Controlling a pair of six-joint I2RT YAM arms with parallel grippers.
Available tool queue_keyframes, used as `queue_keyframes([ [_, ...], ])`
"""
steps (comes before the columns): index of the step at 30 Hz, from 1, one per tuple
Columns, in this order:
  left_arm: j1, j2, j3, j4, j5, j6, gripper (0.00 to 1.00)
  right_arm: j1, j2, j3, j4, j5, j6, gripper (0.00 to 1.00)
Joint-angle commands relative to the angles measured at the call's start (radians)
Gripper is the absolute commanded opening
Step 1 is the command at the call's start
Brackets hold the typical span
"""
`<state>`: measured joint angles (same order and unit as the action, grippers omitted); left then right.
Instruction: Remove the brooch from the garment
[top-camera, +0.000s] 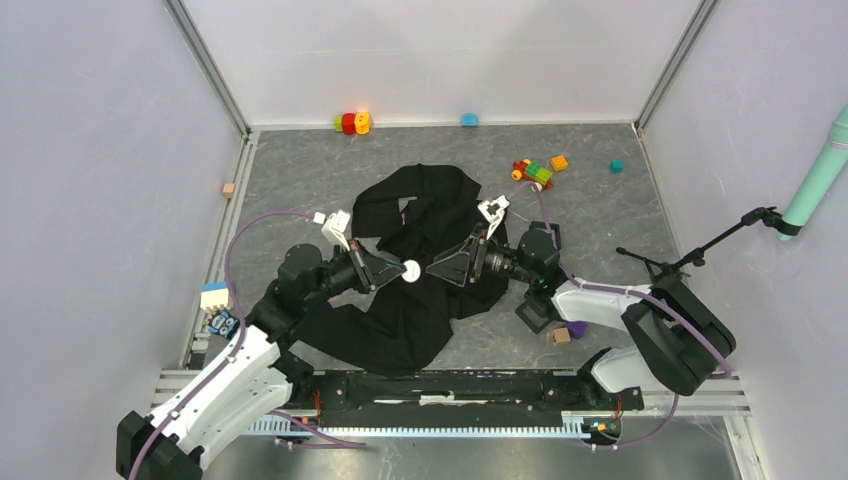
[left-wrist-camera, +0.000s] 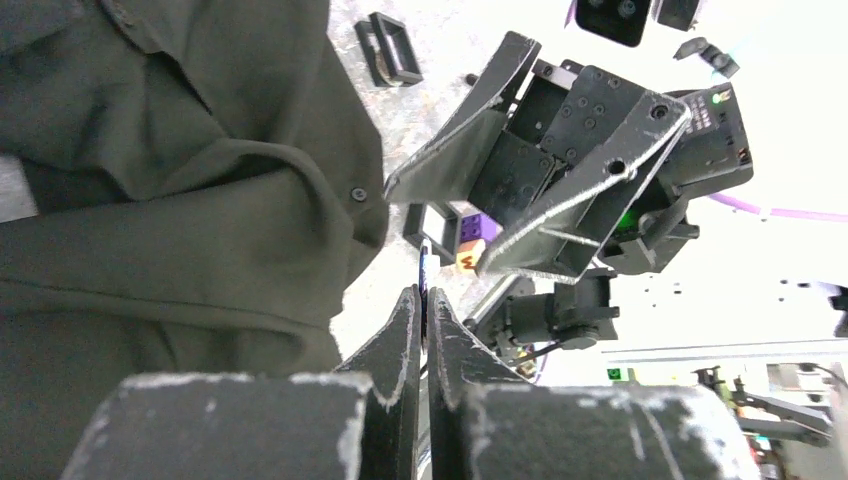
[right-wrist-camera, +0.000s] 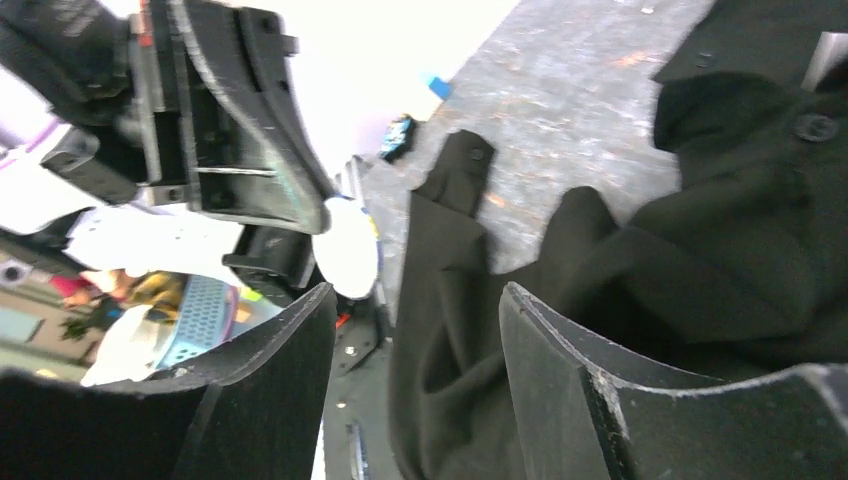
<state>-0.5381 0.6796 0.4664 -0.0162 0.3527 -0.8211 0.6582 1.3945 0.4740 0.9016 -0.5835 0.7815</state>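
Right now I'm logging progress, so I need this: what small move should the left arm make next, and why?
Probably bring the left gripper toward the right one. It is shut on the brooch, which in the right wrist view looks clear of the cloth, while the right gripper stands open just opposite. Moving closer would let the right gripper take the brooch.

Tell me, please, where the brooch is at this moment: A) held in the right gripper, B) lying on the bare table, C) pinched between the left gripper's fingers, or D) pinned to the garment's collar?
C: the brooch sits pinched between the shut fingers of the left gripper, while the right gripper is open and holds nothing.
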Motion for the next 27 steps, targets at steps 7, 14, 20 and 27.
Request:
queue_keyframes([
  [7,0.009,0.023,0.028,0.210,0.090,-0.104,0.02,0.057,0.055,-0.004,0.421,-0.087,0.202,0.67],
  [14,0.008,0.019,0.017,0.239,0.112,-0.112,0.02,0.060,0.076,0.026,0.420,-0.063,0.228,0.58],
  [20,0.009,0.002,0.000,0.267,0.119,-0.096,0.02,0.059,0.108,0.037,0.470,-0.058,0.276,0.42],
  [27,0.009,0.005,-0.006,0.277,0.144,-0.084,0.02,0.063,0.125,0.035,0.499,-0.054,0.305,0.41],
])
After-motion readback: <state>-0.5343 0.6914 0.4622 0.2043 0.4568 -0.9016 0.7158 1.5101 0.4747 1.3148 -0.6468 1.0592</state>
